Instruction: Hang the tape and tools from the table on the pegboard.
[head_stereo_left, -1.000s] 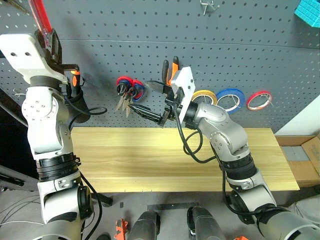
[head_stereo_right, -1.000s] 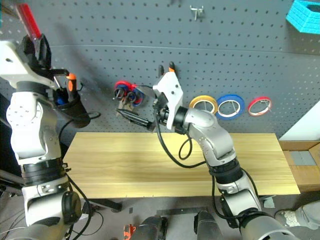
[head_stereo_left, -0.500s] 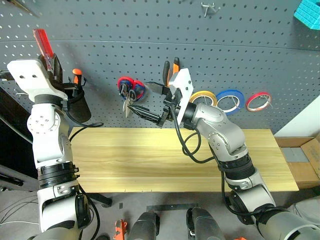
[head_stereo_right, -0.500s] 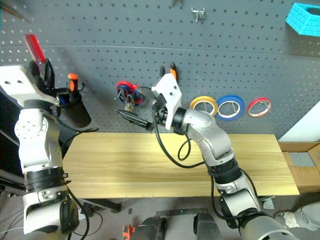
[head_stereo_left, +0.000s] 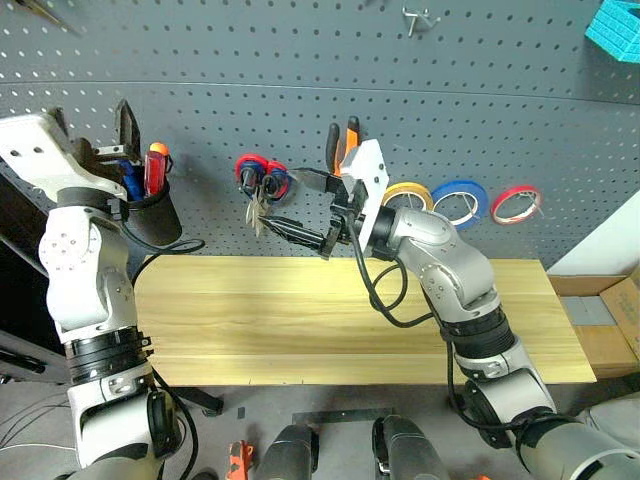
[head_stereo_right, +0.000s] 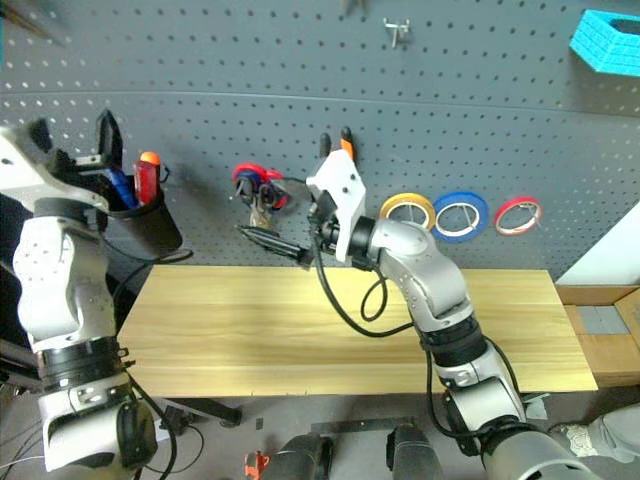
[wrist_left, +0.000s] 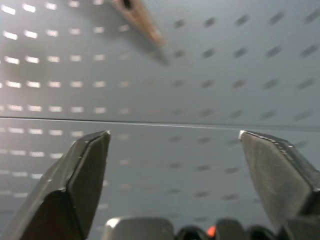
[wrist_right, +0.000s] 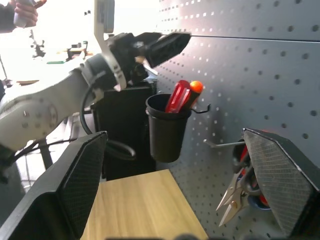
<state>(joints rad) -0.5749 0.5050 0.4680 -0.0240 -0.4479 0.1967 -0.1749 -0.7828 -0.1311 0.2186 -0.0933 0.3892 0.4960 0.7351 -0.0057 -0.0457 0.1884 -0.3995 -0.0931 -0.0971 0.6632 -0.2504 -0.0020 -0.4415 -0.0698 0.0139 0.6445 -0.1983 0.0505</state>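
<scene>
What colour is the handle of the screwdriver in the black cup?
Red; the screwdriver in the black cup shows best in the right wrist view.

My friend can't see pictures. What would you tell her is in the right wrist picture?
A red-handled screwdriver stands in a black cup hanging on the grey pegboard, with the left gripper open just above it. Scissors hang from a hook nearby, above the pale wooden table.

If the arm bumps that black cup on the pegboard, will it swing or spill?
The black cup seems to hang from a single hook, so a bump would probably rock it. The red-handled screwdriver leans against the rim with its handle sticking out, so it may rattle or shift. The cup looks deep enough that spilling seems unlikely.
</scene>
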